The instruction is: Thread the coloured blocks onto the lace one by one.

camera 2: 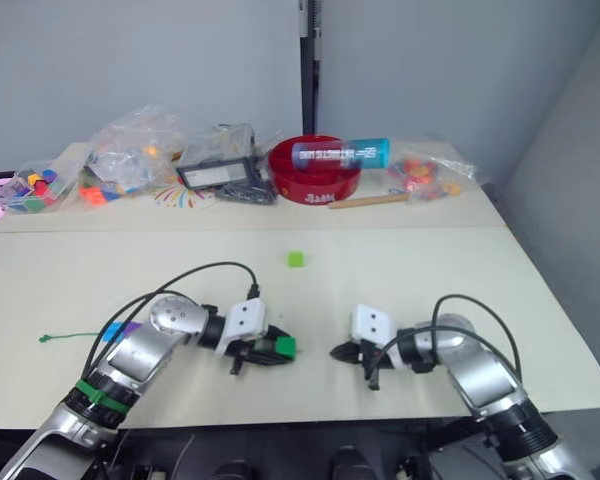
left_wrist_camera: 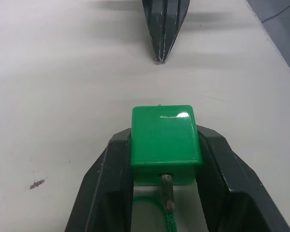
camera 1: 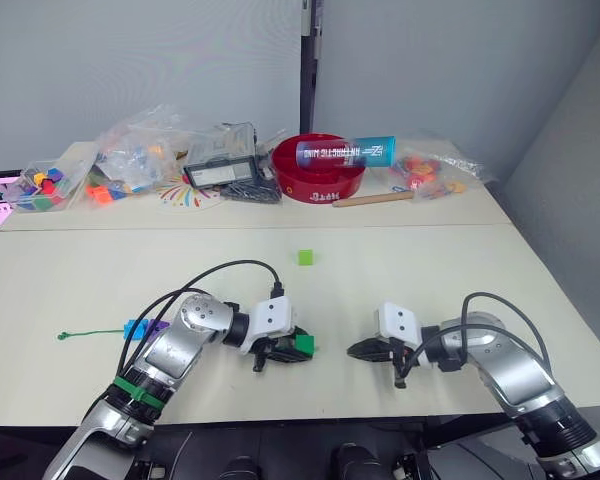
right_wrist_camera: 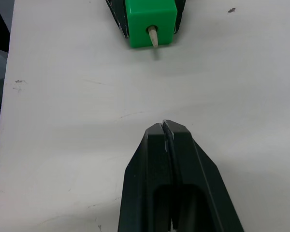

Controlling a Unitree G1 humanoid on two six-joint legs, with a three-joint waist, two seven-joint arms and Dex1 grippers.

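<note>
The dark green block (left_wrist_camera: pixel 166 142) sat pinched between the left gripper's (camera 1: pixel 292 347) two black fingers, low over the table (camera 1: pixel 400 290) near its front edge. The lace (left_wrist_camera: pixel 167 212) ran into the block's near face, and its pale stiff tip (right_wrist_camera: pixel 152 36) poked out of the far face, aimed straight at the right gripper (camera 1: pixel 357 350). So the block's hole lay along the line between the two grippers, roughly 9 to 3 o'clock across the table.

The left arm came in from the 7 o'clock corner, elbow bent, forearm swinging toward 3 o'clock, the gripper level with the tabletop. The right arm mirrored it from 5 o'clock, its forearm pointing toward 9 o'clock. The right gripper's fingers were pressed together to a point, holding nothing.

Behind the left arm, toward 9 o'clock, the lace trailed flat across the table to its knot (camera 1: pixel 63 336). A blue block (camera 1: pixel 135 328) and a purple block (camera 1: pixel 156 326) sat side by side along it, just beside the left elbow. The light green block (camera 1: pixel 305 257) stood alone toward 12 o'clock, well apart from both grippers.

The right wrist view gave the tip emerging from the block. The left wrist view gave the lace entering the back. The head views could not resolve either.

Far back at 12 o'clock stood a red bowl (camera 1: pixel 320 172) and bags (camera 1: pixel 140 150) of toy pieces.
</note>
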